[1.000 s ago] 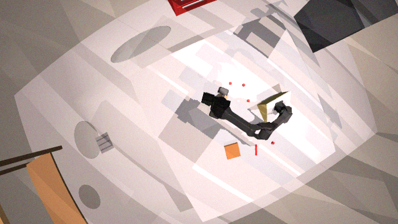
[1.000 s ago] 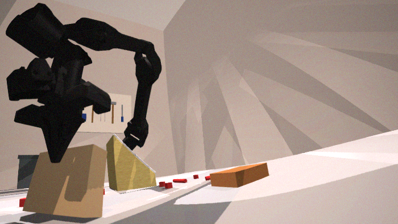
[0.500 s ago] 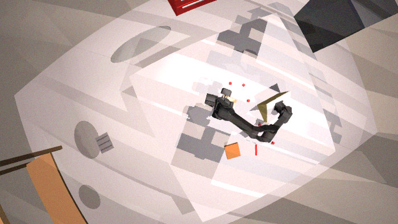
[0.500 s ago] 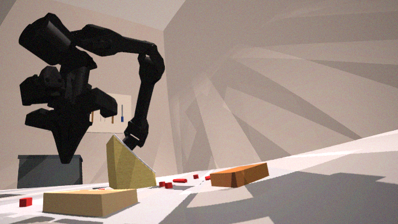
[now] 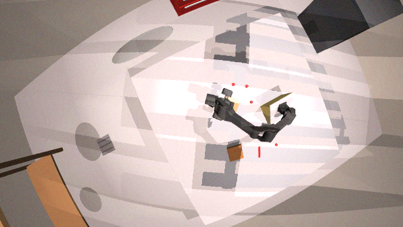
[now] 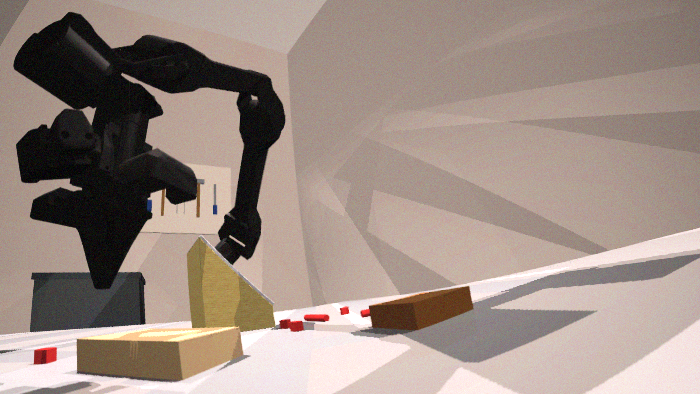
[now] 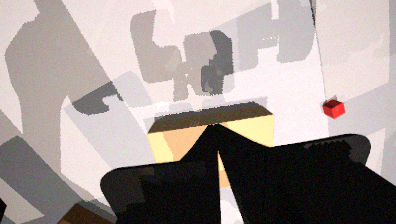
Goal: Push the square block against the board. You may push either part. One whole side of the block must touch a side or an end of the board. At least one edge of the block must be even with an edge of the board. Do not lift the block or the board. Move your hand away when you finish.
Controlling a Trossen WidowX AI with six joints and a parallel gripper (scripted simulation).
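Note:
The tan board [image 5: 236, 108] [image 6: 129, 357] [image 7: 167, 145] lies flat on the table under my gripper, and the arm partly covers it in the top view. The orange-brown square block [image 5: 235, 153] [image 6: 392, 317] [image 7: 82, 215] lies flat, well apart from the board; only a corner shows in the wrist view. My gripper [image 6: 102, 287] [image 7: 214, 130] is shut and empty, fingertips down, a little above the board without touching it. Its fingertips are hidden in the top view.
An olive-yellow angled upright piece [image 5: 266, 112] [image 6: 215, 287] stands by the arm's base. Several small red pieces lie about, one a red cube [image 5: 251, 102] between board and angled piece. A thin red bar [image 5: 259, 152] lies beside the block.

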